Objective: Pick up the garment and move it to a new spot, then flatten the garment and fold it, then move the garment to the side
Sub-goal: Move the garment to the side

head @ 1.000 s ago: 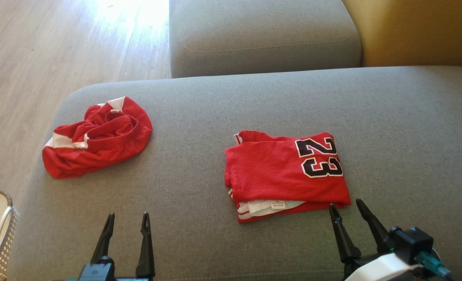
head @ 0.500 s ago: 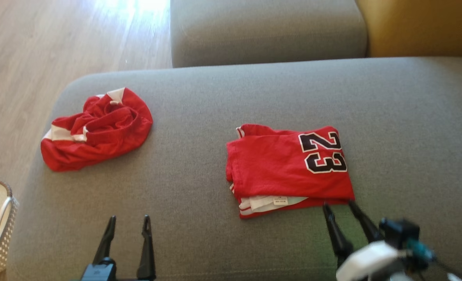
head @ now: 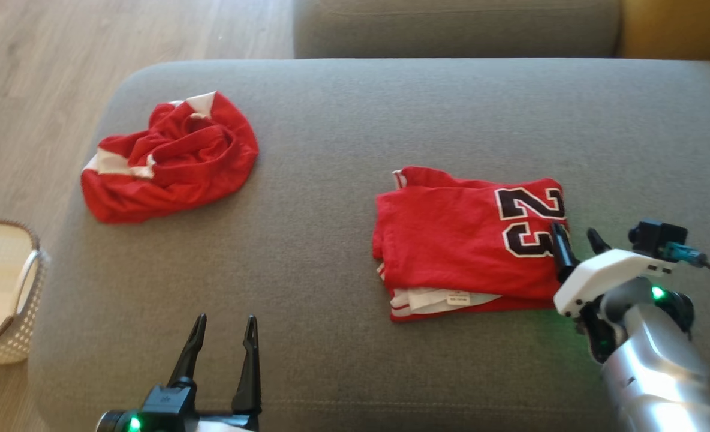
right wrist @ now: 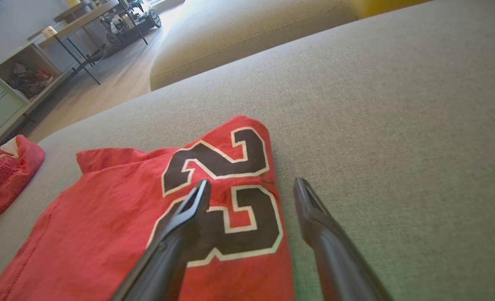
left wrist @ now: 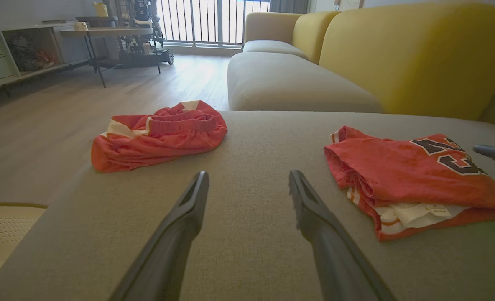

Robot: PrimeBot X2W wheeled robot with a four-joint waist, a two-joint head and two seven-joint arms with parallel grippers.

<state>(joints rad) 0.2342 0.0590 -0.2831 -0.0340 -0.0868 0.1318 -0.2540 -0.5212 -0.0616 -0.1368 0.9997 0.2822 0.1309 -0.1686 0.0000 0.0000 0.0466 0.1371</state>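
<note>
Since the earlier frame the right gripper (head: 574,234) has advanced from the near right corner of the folded jersey (head: 451,240) up along its right edge; the head camera has also shifted, so the whole scene sits higher and further right in view.

Right arm: pale forearm enters from the lower right, angled up and inward. Its jaws are spread wide and hold nothing. In the right wrist view the gripper (right wrist: 251,184) straddles the jersey's edge: one finger over the black "23", the other over bare cushion just beside the cloth. Contact with the fabric cannot be told.

Left gripper (head: 226,319): low at the near edge of the grey sofa seat (head: 331,150), fingers pointing forward, jaws wide, empty, well apart from both cloths.

Jersey: red, folded to a rough rectangle, lying flat right of centre on the seat. Number uppermost at its right end; white trim and a small label show at the near edge.

A crumpled red garment (head: 169,162) lies at the far left of the seat. A basket (head: 13,351) stands on the floor to the left.
</note>
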